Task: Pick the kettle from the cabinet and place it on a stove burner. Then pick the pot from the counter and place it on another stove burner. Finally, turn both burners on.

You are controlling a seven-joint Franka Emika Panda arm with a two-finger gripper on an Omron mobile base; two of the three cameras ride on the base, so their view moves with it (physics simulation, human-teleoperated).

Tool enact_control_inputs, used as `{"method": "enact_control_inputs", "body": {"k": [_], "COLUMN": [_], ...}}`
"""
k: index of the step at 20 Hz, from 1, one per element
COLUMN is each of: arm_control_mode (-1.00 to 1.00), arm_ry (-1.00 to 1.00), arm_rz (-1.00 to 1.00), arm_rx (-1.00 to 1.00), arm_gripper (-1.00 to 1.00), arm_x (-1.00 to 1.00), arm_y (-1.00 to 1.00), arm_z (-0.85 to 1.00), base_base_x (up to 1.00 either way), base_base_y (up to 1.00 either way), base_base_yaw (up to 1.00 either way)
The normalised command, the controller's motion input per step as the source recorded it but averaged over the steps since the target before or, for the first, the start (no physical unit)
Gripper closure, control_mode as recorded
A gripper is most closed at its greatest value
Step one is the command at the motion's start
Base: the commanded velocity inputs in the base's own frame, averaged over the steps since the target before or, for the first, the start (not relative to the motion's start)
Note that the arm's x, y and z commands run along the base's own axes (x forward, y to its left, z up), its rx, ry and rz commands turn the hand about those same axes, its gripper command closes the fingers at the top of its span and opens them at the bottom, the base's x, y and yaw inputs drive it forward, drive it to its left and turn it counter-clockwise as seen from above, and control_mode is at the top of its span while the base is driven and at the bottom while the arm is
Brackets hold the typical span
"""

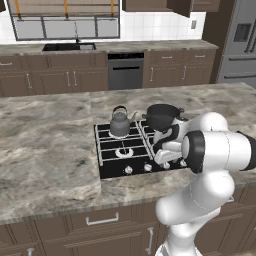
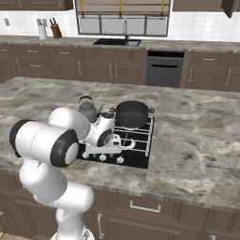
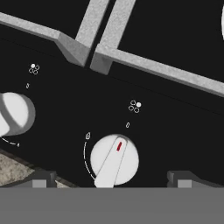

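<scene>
The small squat grey metal kettle (image 1: 120, 123) with its black arched handle sits on a rear burner of the black cooktop (image 1: 112, 167), and the low wide charcoal-black pot (image 1: 162, 116) sits on the rear burner just beside the kettle. In this left base view the white arm leans over the cooktop's front knob row, hiding part of it, so which knob it is aiming at is hard to confirm.

From the right base view, the claw (image 2: 104, 151) hangs low over the cooktop's (image 2: 138, 160) front edge, close to the grey-beige marbled desk (image 2: 197, 140); a misjudged descent could strike the glass.

In the hand view, the round white knob (image 3: 114, 160) with a red mark lies between the two dark fingertips (image 3: 40, 179), which stand wide apart. Its burner diagram marks one ring; judged from that, closing off-centre may slip off the ridge, or turn an empty burner.
</scene>
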Motion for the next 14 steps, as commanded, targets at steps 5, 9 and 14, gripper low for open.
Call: {"method": "enact_control_inputs", "body": {"k": [5, 9, 14], "arm_control_mode": [-1.00, -1.00, -1.00], "arm_ry": [0.00, 0.00, 0.00], "arm_rz": [-0.01, -0.02, -0.01], "arm_rx": [0.01, 0.00, 0.00], "arm_gripper": [-1.00, -1.00, -1.00], "arm_x": [0.00, 0.01, 0.02], "arm_y": [0.00, 0.00, 0.01], "arm_z": [-0.07, -0.06, -0.05], "base_base_x": [0.00, 0.00, 0.00], "base_base_y": [0.00, 0.00, 0.00], "base_base_yaw": [0.00, 0.00, 0.00]}}
